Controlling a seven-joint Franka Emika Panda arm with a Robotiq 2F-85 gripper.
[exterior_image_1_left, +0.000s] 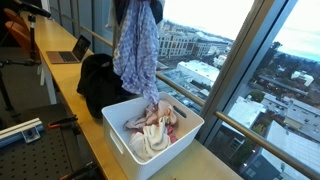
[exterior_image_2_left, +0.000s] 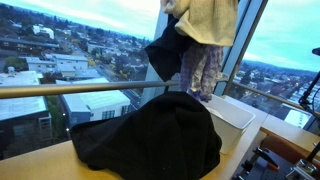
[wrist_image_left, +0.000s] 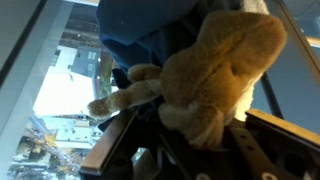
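We see a hanging bundle of soft clothes (exterior_image_1_left: 136, 45) held in the air directly above an open white plastic bin (exterior_image_1_left: 180, 143), its lower end reaching down to the pink and white heap of laundry (exterior_image_1_left: 152, 125) lying inside. In an exterior view the bundle separates into a cream fleece garment (exterior_image_2_left: 212, 20) on top, a lilac patterned fabric (exterior_image_2_left: 200, 70) hanging below it, and a dark blue cloth (exterior_image_2_left: 163, 55) drooping at its side. In the wrist view the dark Robotiq gripper (wrist_image_left: 200, 140) is closed on this bundle, with tan fleece and blue cloth bunched right over its jaws, so we cannot make out the fingertips themselves. Just beside the bin lies a crumpled black garment (exterior_image_1_left: 97, 85), which fills the foreground in an exterior view (exterior_image_2_left: 150, 135). Both rest on a long yellow wooden counter (exterior_image_1_left: 60, 85) running along a tall glass window (exterior_image_1_left: 250, 60) that looks over a city. Farther along the counter, well apart from the bin, stands an open grey laptop (exterior_image_1_left: 68, 50).
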